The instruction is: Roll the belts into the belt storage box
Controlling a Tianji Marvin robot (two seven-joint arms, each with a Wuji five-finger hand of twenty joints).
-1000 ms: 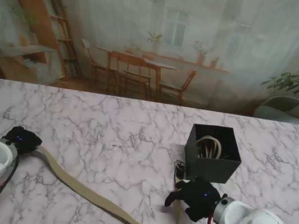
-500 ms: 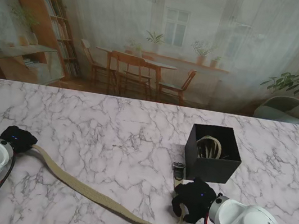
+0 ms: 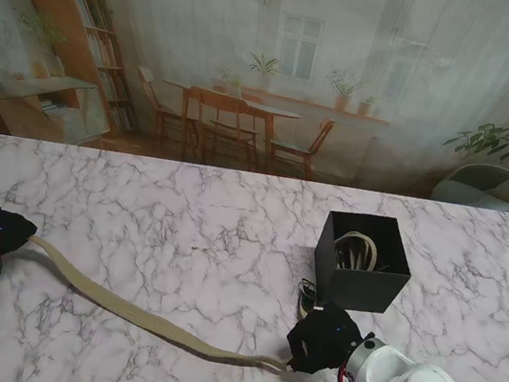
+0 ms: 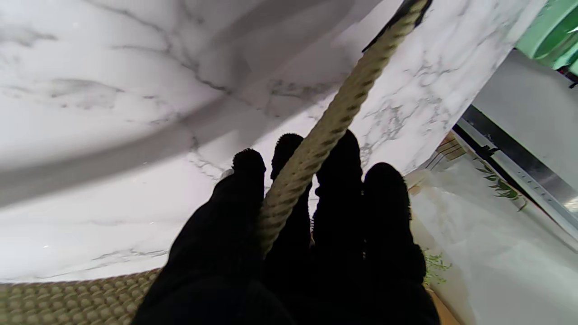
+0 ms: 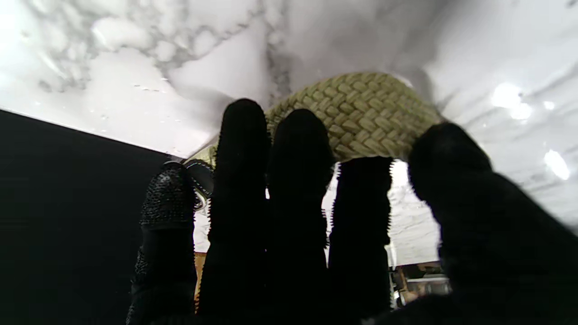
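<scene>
A long tan woven belt [image 3: 137, 320] lies across the marble table [image 3: 181, 228] between my two hands. My left hand [image 3: 1, 228], at the far left, is shut on one end of it; the left wrist view shows the belt [image 4: 316, 140] running taut out from between the black fingers [image 4: 379, 203]. My right hand [image 3: 320, 337] is curled over the other end just in front of the black storage box [image 3: 359, 283]. In the right wrist view its fingers [image 5: 289, 180] cover the weave [image 5: 361, 113], and the buckle [image 5: 201, 174] shows beside the box wall [image 5: 67, 203].
Inside the box sits another rolled belt [image 3: 357, 249]. The buckle end [image 3: 305, 298] lies on the table by the box's near left corner. The table's left edge is close to my left hand.
My left hand has moved left and a little away from me, pulling the belt straighter and flatter. The loop by my right hand has closed up; that hand has shifted slightly left.
</scene>
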